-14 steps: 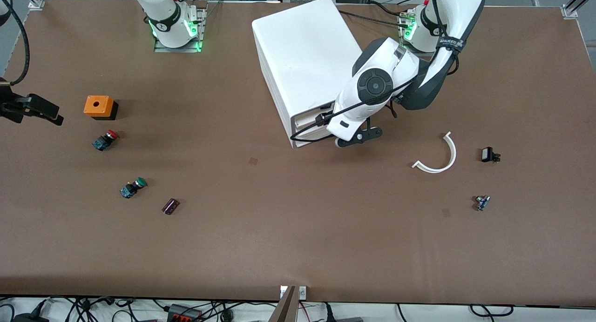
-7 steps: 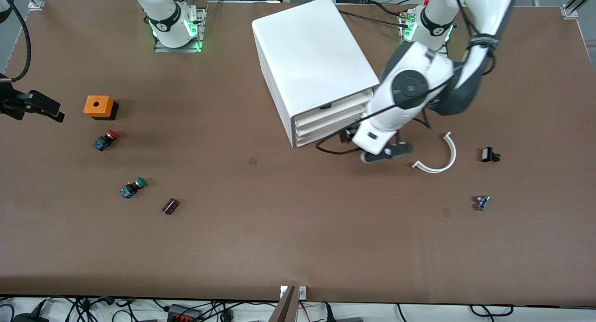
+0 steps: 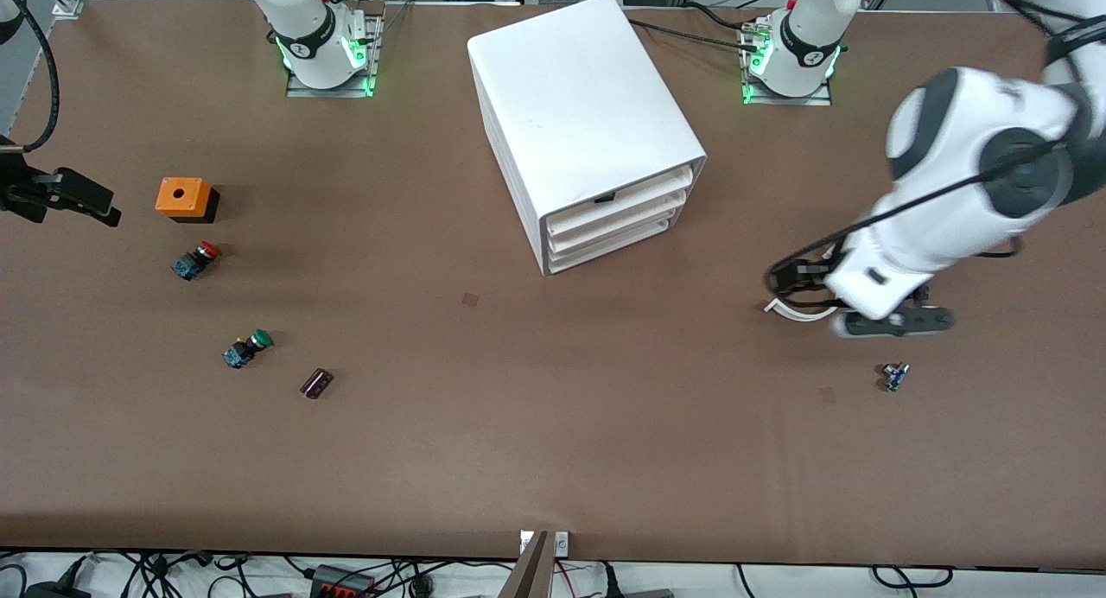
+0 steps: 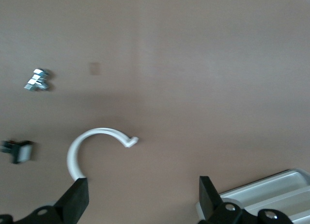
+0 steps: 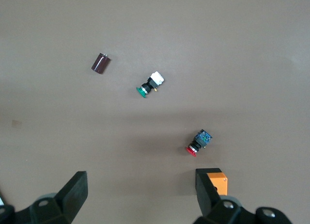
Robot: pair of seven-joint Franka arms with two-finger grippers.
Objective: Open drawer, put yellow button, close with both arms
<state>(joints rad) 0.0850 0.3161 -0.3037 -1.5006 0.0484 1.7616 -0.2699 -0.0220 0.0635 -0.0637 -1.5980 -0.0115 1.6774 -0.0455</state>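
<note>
Hovering with left gripper (image 4: pixel 143 207) spread empty over the curved white clip (image 4: pixel 92 136) and right gripper (image 5: pixel 140 197) likewise near the orange box (image 3: pixel 183 197), we find the drawer (image 3: pixel 620 202) shut, the yellow button unseen, perhaps inside, so we should retreat high and clear of the cabinet (image 3: pixel 575 97).

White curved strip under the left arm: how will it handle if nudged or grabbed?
The white curved strip looks like a thin plastic arc lying flat on the table, so it probably slides or pivots when pushed at one end. It appears light and may flex in a pinch. Its low profile likely makes a top grasp awkward; the hooked end might snag.
</note>
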